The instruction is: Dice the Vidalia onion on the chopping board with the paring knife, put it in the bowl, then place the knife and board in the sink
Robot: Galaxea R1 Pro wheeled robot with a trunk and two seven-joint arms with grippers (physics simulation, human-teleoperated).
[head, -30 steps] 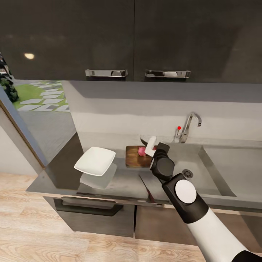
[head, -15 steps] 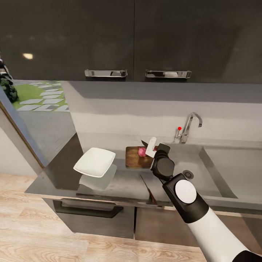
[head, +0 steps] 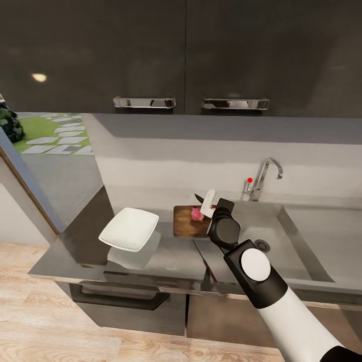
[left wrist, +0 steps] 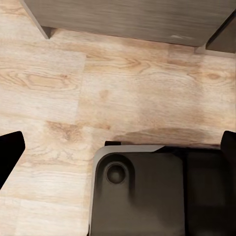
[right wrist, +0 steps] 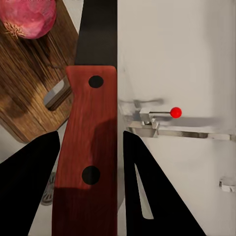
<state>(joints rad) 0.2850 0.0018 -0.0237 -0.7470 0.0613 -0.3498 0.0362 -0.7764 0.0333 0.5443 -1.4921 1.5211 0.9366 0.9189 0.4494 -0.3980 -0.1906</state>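
The pinkish-red onion (head: 196,214) (right wrist: 28,17) lies on the dark brown chopping board (head: 187,223) (right wrist: 27,98), just left of the sink (head: 294,236). My right gripper (head: 208,203) (right wrist: 91,142) is shut on the paring knife's red handle (right wrist: 88,147). Its dark blade (head: 199,197) (right wrist: 98,29) points out past the onion, above the board's right end. The white bowl (head: 129,229) sits on the dark countertop (head: 171,254), left of the board. My left gripper (left wrist: 118,145) is open over the wood floor, nothing between its fingers (left wrist: 10,152).
The chrome tap (head: 265,177) and red-knobbed lever (head: 249,180) (right wrist: 176,112) stand behind the sink, whose drain (head: 262,245) lies near my right forearm. Dark wall cabinets (head: 186,50) hang overhead. A window opening is at the left. The robot's dark base (left wrist: 142,196) shows below the left gripper.
The head view has shifted slightly, showing more of the countertop's front. My right gripper still holds the knife over the board beside the onion, with little movement.
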